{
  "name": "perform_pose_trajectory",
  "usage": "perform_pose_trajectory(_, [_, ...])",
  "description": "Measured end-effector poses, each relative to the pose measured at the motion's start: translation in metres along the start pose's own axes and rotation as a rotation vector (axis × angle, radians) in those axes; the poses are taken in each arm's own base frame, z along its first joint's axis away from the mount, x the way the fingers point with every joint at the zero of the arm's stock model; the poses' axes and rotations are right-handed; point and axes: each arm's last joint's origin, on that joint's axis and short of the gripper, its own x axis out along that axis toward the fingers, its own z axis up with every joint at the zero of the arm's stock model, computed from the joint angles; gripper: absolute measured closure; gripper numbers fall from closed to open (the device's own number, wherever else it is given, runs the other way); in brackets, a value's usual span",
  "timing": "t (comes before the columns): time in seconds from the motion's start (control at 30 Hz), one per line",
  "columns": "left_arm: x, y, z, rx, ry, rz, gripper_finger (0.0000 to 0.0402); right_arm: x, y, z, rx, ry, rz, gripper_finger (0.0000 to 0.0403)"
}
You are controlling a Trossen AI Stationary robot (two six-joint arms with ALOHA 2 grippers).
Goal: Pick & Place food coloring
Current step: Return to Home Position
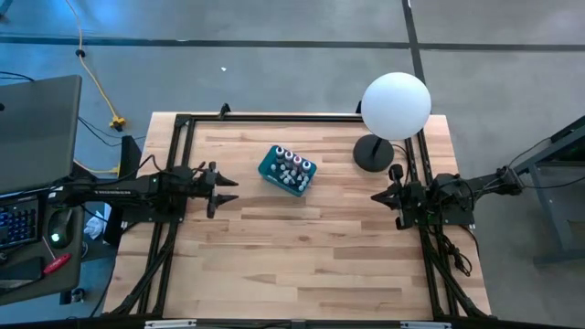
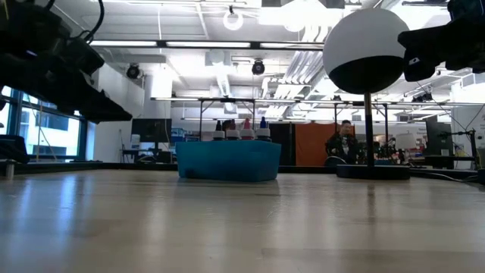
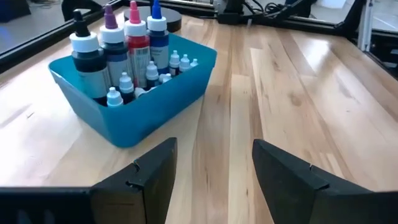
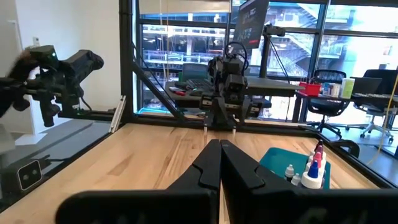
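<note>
Food coloring bottles (image 3: 134, 59) in teal bin (image 3: 143, 118), mid-tabletop (image 1: 302, 265), nearer far edge; count unclear.
Left end effector (image 1: 228, 190) — left edge, partly open, empty.
Right end effector (image 1: 377, 197) — right edge, closed together, empty.

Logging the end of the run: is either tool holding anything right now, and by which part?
Nothing is held: the left tool is open and empty, the right tool shut on nothing.

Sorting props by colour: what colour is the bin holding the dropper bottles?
The bin is teal blue, clearest in the left wrist view.
</note>
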Motion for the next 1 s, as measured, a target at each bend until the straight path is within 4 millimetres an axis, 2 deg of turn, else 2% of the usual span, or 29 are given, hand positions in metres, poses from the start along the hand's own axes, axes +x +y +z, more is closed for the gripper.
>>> perform_pose_trajectory(0.33, [-0.002, 0.000, 0.003, 0.001, -0.019, 0.008, 0.0195, 0.000, 0.000, 0.000, 0.000, 0.000, 0.000, 0.0403])
perform_pose_trajectory(0.73, [-0.026, -0.003, 0.023, 0.009, -0.327, -0.018, 0.0195, 0.000, 0.000, 0.000, -0.001, 0.001, 0.000, 0.0403])
perform_pose_trajectory(1.0, [-0.026, -0.002, 0.025, 0.008, -0.341, -0.011, 0.0195, 0.000, 0.000, 0.000, 0.000, 0.001, 0.000, 0.0403])
